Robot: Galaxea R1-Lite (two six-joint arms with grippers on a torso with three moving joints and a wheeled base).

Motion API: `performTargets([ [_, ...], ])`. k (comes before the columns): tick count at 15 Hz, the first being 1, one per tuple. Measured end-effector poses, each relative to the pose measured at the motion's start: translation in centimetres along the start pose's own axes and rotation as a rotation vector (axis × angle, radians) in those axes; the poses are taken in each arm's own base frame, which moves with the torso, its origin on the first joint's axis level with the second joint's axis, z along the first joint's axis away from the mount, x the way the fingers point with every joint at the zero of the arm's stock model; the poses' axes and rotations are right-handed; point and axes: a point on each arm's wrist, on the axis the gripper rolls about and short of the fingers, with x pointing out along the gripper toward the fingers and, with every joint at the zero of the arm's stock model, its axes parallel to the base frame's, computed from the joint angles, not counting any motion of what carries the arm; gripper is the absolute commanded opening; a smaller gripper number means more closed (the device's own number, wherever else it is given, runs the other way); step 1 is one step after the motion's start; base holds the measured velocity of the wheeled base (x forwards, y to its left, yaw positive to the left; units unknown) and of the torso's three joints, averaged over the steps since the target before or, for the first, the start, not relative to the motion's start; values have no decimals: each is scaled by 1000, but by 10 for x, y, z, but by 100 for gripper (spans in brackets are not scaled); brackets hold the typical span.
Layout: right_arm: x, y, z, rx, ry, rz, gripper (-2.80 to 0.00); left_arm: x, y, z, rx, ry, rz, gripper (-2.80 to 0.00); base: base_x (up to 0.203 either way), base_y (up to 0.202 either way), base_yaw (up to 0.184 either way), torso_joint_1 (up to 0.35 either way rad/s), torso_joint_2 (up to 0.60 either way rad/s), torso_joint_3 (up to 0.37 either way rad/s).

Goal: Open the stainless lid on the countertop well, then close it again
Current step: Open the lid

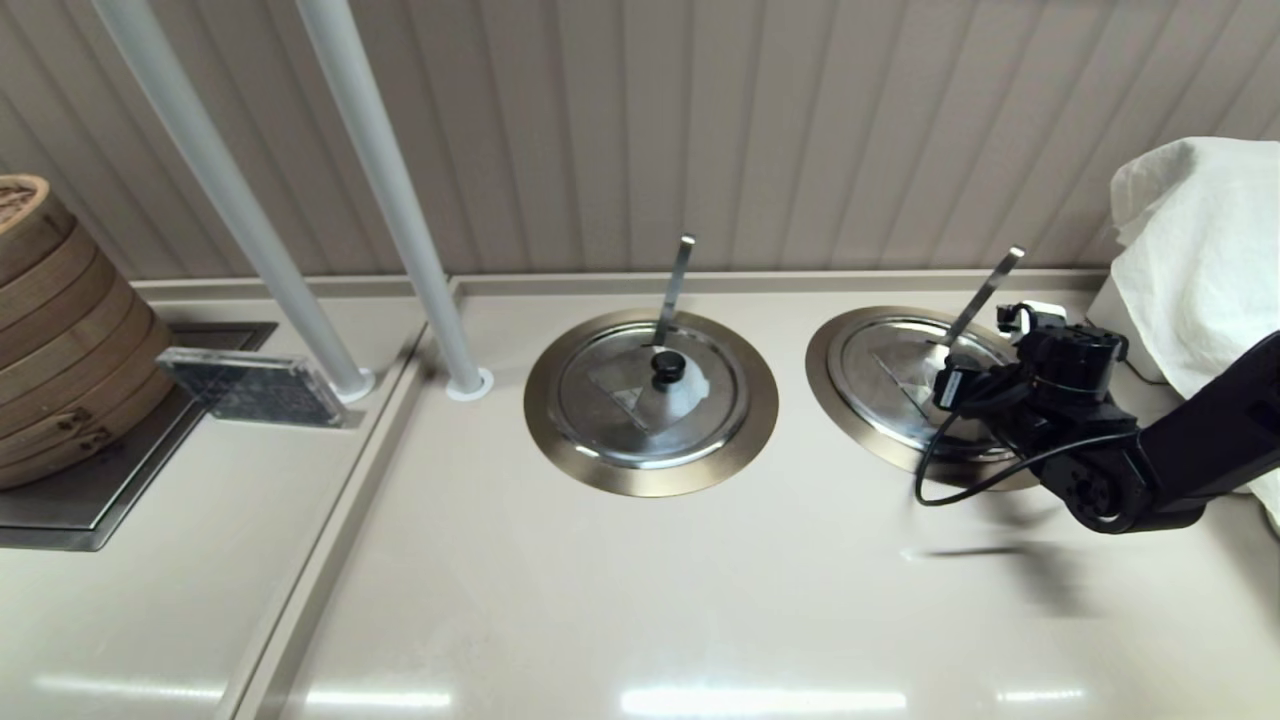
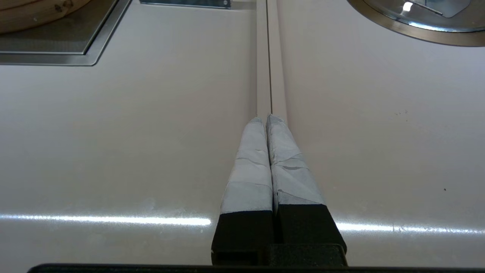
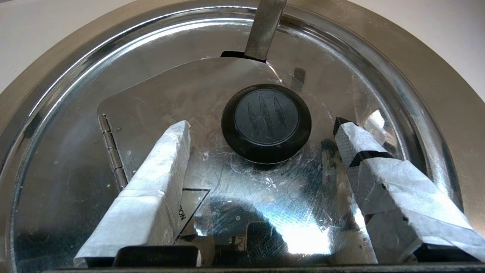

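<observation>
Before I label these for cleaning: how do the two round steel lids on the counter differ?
The stainless lid on the right is scratched and smudged; the left lid has a whitish smear beside its knob. The right gripper hangs open over the stainless lid, fingers either side of its black knob; nothing is over the left lid. Both sit closed in wide bronze-grey collars, each with a ladle handle poking through.

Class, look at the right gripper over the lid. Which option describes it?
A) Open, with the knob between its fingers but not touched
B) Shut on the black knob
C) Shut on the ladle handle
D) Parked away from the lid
A: in the right wrist view the right gripper has its fingers spread either side of the knob on the lid, with gaps.
</observation>
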Motion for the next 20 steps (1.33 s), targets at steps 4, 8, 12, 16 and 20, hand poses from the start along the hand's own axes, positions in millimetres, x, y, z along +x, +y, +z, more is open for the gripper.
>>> performTargets([
  [4, 3, 1, 0, 18, -3, 1, 0, 0, 0, 0, 0, 0, 0, -280, 0, 0, 0, 0, 0, 0],
  [8, 4, 1, 2, 40, -10, 2, 0, 0, 0, 0, 0, 0, 0, -280, 0, 0, 0, 0, 0, 0],
  [12, 5, 2, 3, 62, -12, 4, 0, 0, 0, 0, 0, 0, 0, -280, 0, 0, 0, 0, 0, 0],
  [16, 5, 3, 4, 68, -13, 6, 0, 0, 0, 0, 0, 0, 0, -280, 0, 0, 0, 0, 0, 0],
  [20, 3, 7, 0, 83, 9, 33, 0, 0, 0, 0, 0, 0, 0, -280, 0, 0, 0, 0, 0, 0],
])
